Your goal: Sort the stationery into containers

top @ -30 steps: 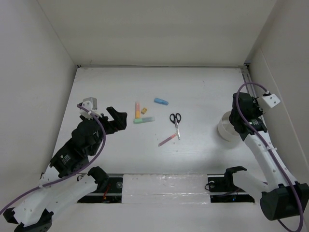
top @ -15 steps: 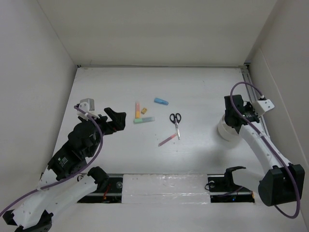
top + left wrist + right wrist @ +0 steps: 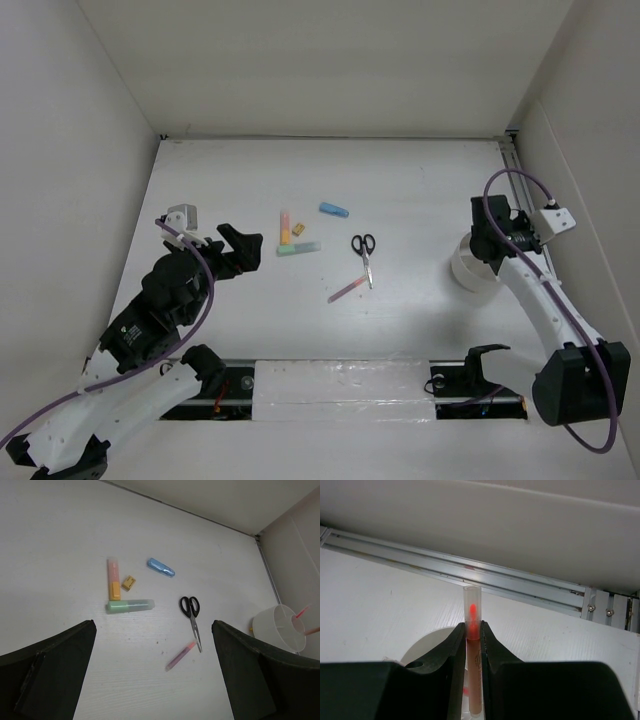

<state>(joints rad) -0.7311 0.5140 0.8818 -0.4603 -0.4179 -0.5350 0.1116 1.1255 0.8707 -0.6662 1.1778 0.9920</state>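
Right wrist view: my right pincer is nearly closed, its two dark fingers pinching a thin pink pen that stands upright between them. The pen's clear top pokes out above my fingertips. Its lower end is in view just above the bottom edge. Just below and left of my fingers shows a sliver of the white cup. My fingers hide the rest, so I cannot tell which compartment lies under the pen. From overhead, my wrist covers the fingertips and part of the cup.

My left pincer is spread wide and holds nothing. Ahead of it on the table lie the yellow-orange marker, the tiny yellow piece just beside it, the mint-green marker and, farther off, the light-blue marker. To the right are the black-handled scissors. A second pink pen lies by the blade tips; I cannot tell whether they touch. Far right, two pinkish sticks rise from the cup, too small to identify.
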